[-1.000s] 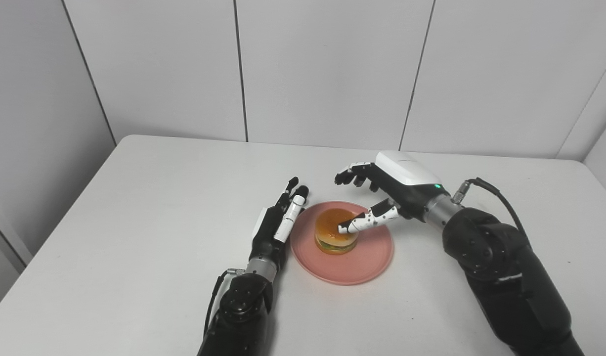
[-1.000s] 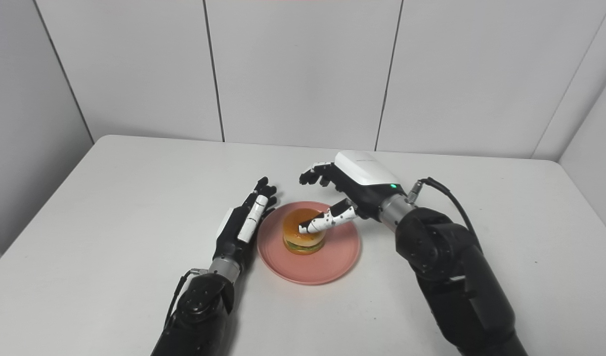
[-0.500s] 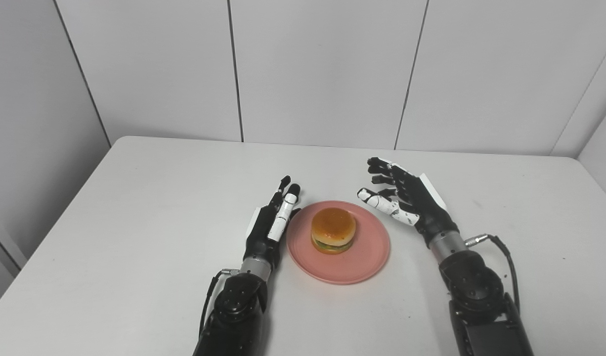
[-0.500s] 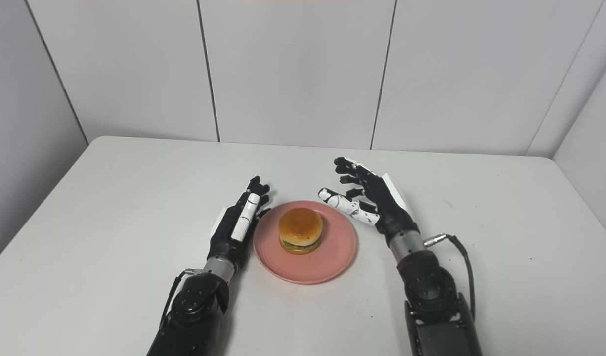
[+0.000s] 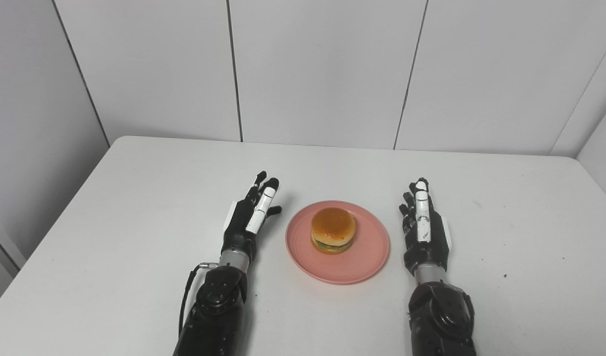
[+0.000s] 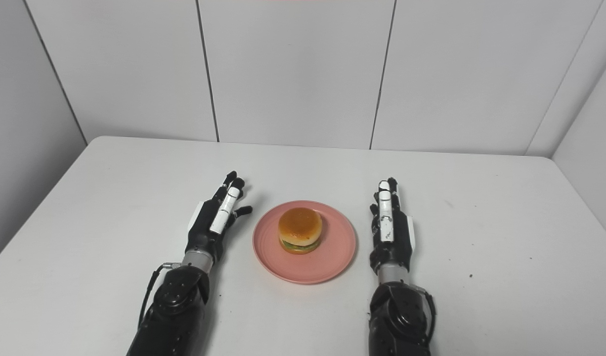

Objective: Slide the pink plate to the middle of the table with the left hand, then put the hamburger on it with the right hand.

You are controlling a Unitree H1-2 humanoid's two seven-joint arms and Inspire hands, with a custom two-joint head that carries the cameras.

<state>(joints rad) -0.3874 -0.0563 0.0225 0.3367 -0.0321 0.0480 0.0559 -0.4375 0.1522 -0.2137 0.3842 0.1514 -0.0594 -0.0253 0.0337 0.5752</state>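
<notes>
We take the round, flat pink plate [image 5: 337, 243] as our landmark. It lies on the plain white table [image 5: 135, 188], roughly at the middle of the tabletop, about midway between the left and right edges and somewhat nearer our side than the far wall. On the plate, a little toward its far side, sits the small hamburger [image 5: 333, 230] with its golden-brown bun and a thin green layer showing at the rim. It stands upright and nothing touches it.

Our left hand [image 5: 248, 217], black with white segments, lies to the left of the plate, just beside its rim but apart from it. Its fingers are extended and slightly spread, and it holds nothing. Our right hand [image 5: 423, 227] lies to the right of the plate, likewise near the rim yet clear of it. Its fingers are straight and close together, pointing away from us, and it too is empty.

Judging by how things lie, both parts of the job look done: the plate is at the centre and the hamburger rests on it. We see nothing left to move. What might remain, in our judgement, is only to draw both arms back from the plate without brushing its rim, since each hand lies close enough to nudge it.
</notes>
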